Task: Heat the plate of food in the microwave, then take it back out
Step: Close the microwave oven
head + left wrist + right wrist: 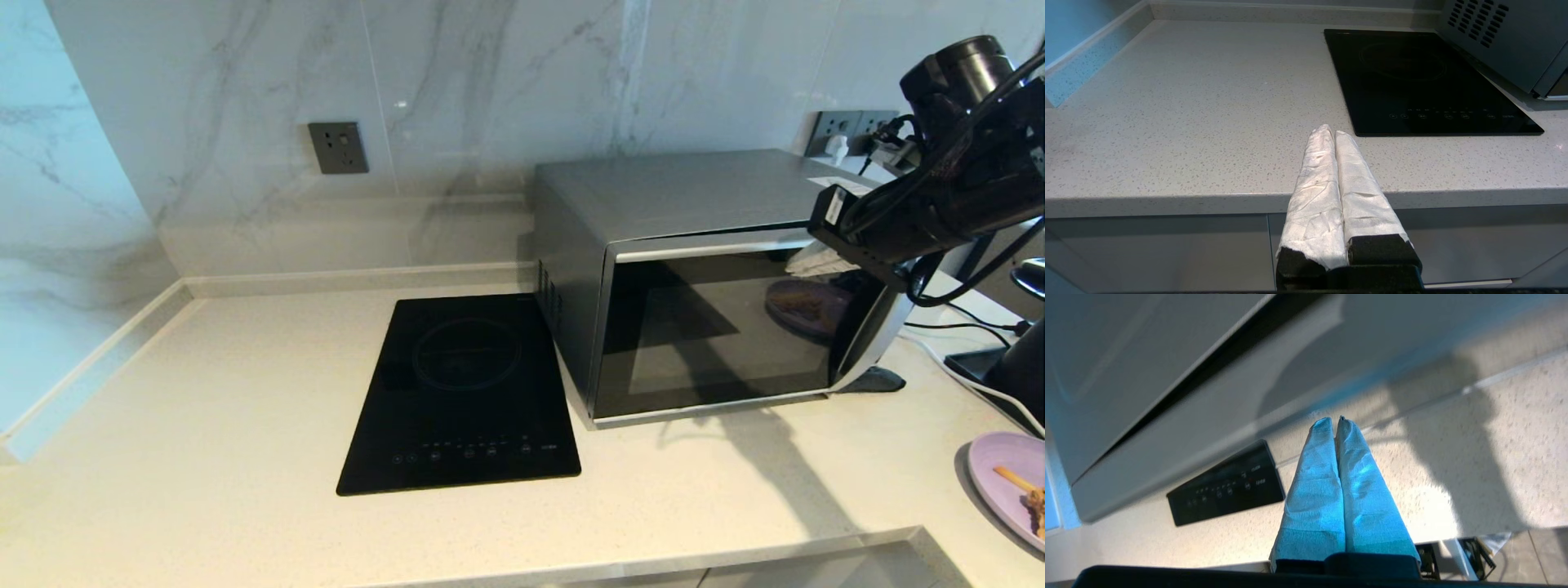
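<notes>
The silver-grey microwave stands at the back right of the counter; its dark glass door is slightly ajar. The arm hides its button panel. My right gripper hovers at the door's upper right corner, above the curved silver handle. In the right wrist view this gripper is shut and holds nothing, with the microwave close beside it. The lilac plate of food lies on the counter at the front right, partly cut off by the picture's edge. My left gripper is parked shut in front of the counter edge.
A flat black induction hob lies left of the microwave, also seen as the hob and the hob. A wall socket sits on the marble backsplash. Cables and dark equipment lie right of the microwave.
</notes>
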